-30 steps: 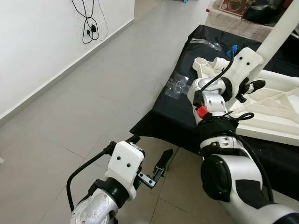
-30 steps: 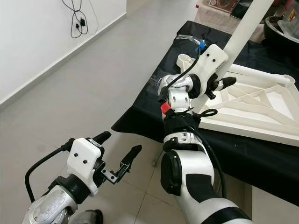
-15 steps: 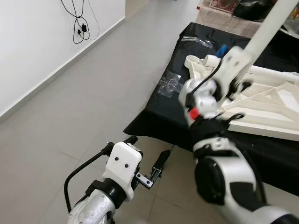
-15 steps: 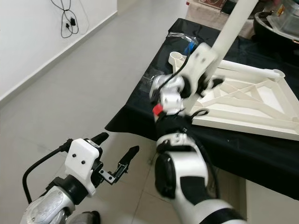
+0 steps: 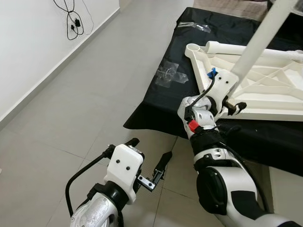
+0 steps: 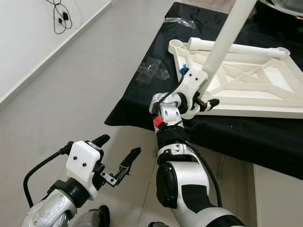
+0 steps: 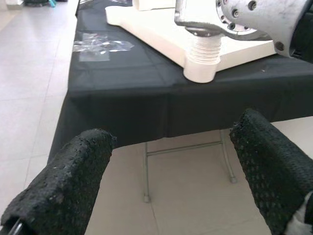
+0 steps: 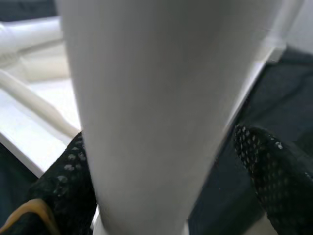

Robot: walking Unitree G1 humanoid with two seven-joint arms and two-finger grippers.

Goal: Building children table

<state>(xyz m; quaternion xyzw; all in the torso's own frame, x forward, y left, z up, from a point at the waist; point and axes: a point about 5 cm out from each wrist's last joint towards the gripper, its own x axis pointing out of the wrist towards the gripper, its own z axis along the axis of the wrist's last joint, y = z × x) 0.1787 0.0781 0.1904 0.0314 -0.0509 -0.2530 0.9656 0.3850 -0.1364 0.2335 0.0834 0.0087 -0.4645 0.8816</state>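
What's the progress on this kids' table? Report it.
Done: the white tabletop lies underside up on the black-covered table. In hand: the right gripper is at the base of a white leg that stands in a near corner socket. Left: three corners show no upright leg. The left gripper hangs open over the floor.

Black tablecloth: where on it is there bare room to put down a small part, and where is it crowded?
The black tablecloth is bare along its near left edge, between the clear plastic bags and the corner. A narrow free strip runs in front of the white tabletop frame. It is crowded at the frame's near corner, where the right gripper is around the white leg.
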